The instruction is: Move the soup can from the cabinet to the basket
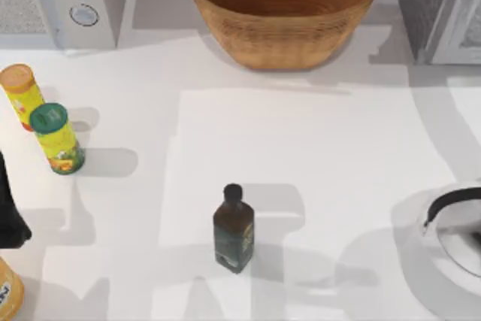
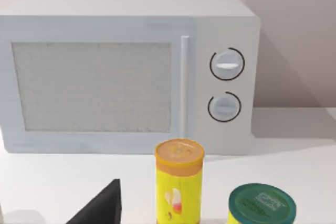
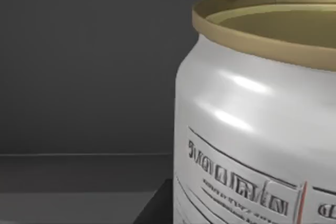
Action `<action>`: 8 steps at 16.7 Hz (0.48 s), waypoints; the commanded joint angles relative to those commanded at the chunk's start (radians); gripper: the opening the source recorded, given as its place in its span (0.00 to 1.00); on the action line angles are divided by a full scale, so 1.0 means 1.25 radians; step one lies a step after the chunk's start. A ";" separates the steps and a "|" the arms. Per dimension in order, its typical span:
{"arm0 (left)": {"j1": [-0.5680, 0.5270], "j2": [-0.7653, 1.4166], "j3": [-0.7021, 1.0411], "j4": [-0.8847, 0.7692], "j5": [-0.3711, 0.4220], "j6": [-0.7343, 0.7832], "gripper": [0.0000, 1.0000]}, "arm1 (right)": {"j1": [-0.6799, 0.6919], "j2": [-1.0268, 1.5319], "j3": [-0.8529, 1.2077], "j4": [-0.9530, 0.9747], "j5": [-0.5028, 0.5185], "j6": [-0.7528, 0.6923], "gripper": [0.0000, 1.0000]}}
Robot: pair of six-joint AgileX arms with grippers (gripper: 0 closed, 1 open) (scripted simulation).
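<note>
You have the wicker basket at the top centre of the top view, with the grey cabinet in the upper right corner. The soup can stands upright in the right half of the right wrist view (dark wall behind it), with the right gripper close beside it. I cannot tell whether that claw is open or closed, nor the parked left gripper, low in its view near the yellow-green jars.
</note>
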 joint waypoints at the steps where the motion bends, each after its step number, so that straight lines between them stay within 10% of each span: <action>1: 0.000 0.000 0.000 0.000 0.000 0.000 1.00 | -0.003 -0.016 -0.024 0.012 -0.001 0.001 0.00; 8: 0.000 0.000 0.000 0.000 0.000 0.000 1.00 | -0.050 -0.249 -0.381 0.155 -0.020 0.002 0.00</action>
